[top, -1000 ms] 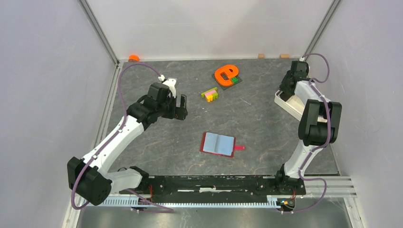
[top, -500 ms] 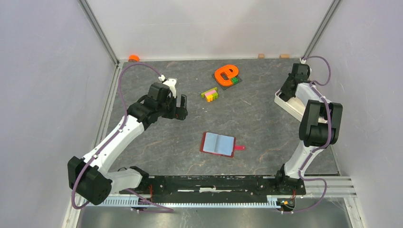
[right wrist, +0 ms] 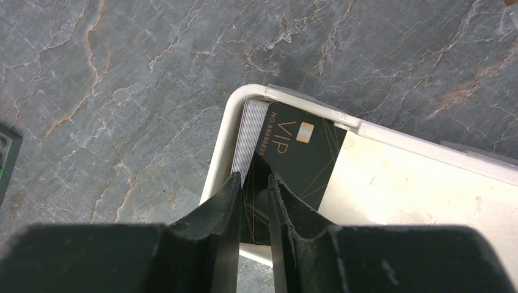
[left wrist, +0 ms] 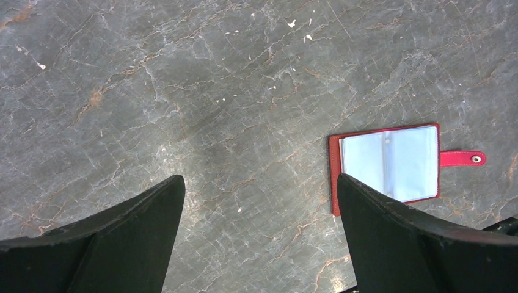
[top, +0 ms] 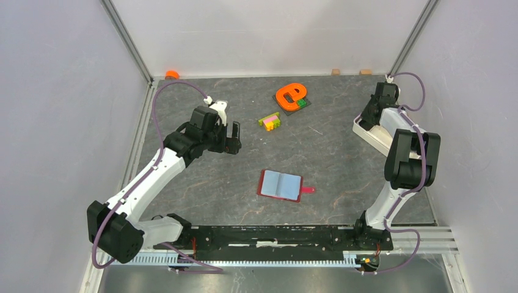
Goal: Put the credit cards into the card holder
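Note:
The card holder (top: 280,185) lies open on the table centre, light-blue inside up, red snap tab (left wrist: 462,159) pointing right; it also shows in the left wrist view (left wrist: 389,162). My left gripper (top: 234,137) hovers left of it, open and empty (left wrist: 259,183). The credit cards (right wrist: 299,152) are a stack leaning in the corner of a white tray (right wrist: 220,152), with a black "VIP" card on top. My right gripper (right wrist: 253,177) reaches into that corner, jaws narrowed to a slim gap over the top card's near end. Whether they pinch it does not show.
The white tray (top: 375,139) sits at the right edge by the wall. An orange letter-shaped piece (top: 289,94) and multicoloured toy bricks (top: 269,121) lie at the back centre. A small orange object (top: 171,74) sits in the back left corner. Walls close in both sides.
The right arm's wrist has barely moved over the tray. The left arm and the card holder have not moved.

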Tool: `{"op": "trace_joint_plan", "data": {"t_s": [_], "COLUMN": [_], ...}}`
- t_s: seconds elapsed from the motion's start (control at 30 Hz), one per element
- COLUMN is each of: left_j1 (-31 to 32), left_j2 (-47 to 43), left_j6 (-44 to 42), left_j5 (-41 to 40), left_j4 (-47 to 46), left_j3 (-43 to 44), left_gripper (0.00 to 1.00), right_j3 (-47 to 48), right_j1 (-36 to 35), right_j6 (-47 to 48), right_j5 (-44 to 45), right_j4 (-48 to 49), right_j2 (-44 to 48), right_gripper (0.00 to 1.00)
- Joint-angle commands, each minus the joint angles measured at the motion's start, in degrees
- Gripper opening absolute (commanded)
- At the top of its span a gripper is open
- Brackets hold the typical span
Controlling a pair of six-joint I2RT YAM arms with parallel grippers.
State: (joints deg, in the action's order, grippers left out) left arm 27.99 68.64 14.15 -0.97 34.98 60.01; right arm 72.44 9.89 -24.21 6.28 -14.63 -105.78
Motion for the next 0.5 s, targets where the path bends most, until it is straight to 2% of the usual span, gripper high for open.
{"op": "trace_joint_plan", "data": {"t_s": [0.0,0.13,0.37,0.47], "left_j1": [-0.28,-0.30,-0.30,-0.29], "left_j2": [-0.18,-0.19,-0.14,-0.09], "left_j6": [-2.46,-2.46,-2.46,-2.46], "left_j5": [0.53,0.53,0.45,0.45], "left_j4": [-1.34,-1.40,-1.32,-1.36], "left_j3": [0.28,0.28,0.27,0.20], "left_gripper": [1.00,1.00,1.00,1.00], "right_j3": [-1.95,-1.17,-1.31,-2.15], "right_j1": [0.26,0.48,0.92,1.30], "right_j6": [0.62,0.76,1.06,1.21], "right_j5": [-0.30,-1.13,-2.35,-1.85], "right_j4": [-2.26,-3.07,-4.24,-4.40], "right_j2": [0.06,-0.85,-0.07,1.77], "right_gripper": [0.25,0.24,0.05,0.00]}}
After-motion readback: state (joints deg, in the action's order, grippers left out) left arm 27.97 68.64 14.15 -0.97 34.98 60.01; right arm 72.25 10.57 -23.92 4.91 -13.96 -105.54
